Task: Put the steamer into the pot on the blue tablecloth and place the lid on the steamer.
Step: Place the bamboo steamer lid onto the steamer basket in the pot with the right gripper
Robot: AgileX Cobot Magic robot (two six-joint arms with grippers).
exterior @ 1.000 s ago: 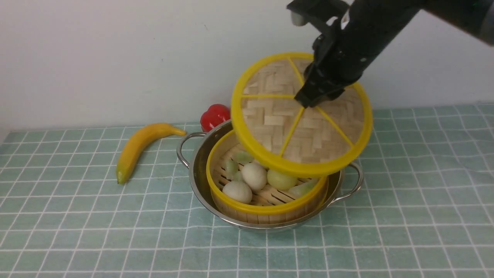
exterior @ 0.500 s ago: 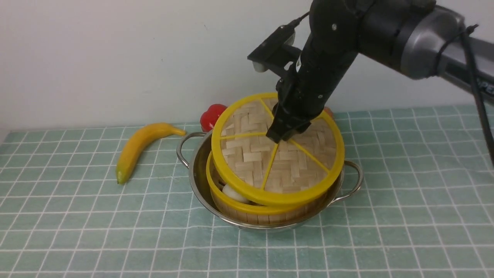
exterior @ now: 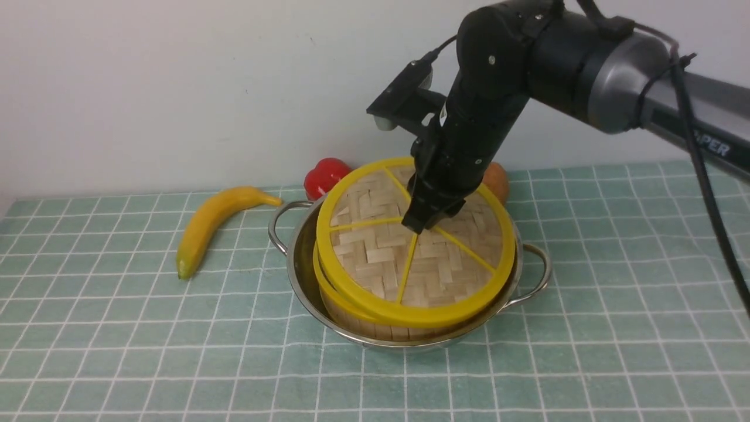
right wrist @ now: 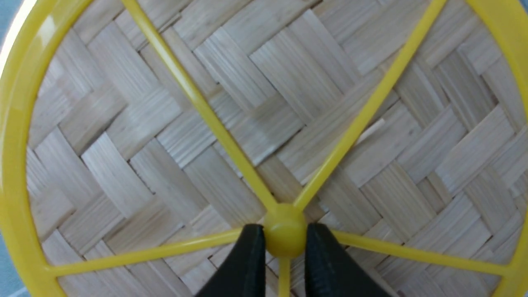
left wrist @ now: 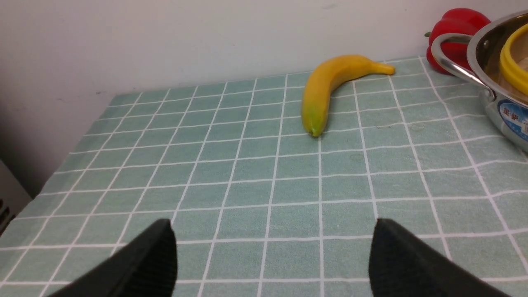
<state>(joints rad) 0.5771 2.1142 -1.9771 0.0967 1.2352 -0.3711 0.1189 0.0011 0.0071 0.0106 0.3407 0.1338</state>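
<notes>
Now that I've lowered the lid [exterior: 410, 252] onto the steamer [exterior: 351, 319] in the pot [exterior: 302, 275], my right hand [exterior: 423, 221] still pinches its hub [right wrist: 284, 237]; left hand [left wrist: 272, 255] spread. Only straightening the lid and letting go remain.

A lab-style test bench (mock kitchen): bare white wall [exterior: 176, 88], blue tablecloth [exterior: 117, 351], banana [exterior: 214, 223], red pepper [exterior: 326, 176].

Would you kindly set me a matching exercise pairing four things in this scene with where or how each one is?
Things:
1. flat woven bamboo lid with yellow rim
2. yellow banana
3. red bell pepper
4. left gripper

States:
A. open, holding nothing
B. partly hidden behind the shiny steel pot
C. pinched at its hub by the right gripper
D. lying on the teal checked cloth, clear of the pot

Pairs: 1-C, 2-D, 3-B, 4-A
</notes>
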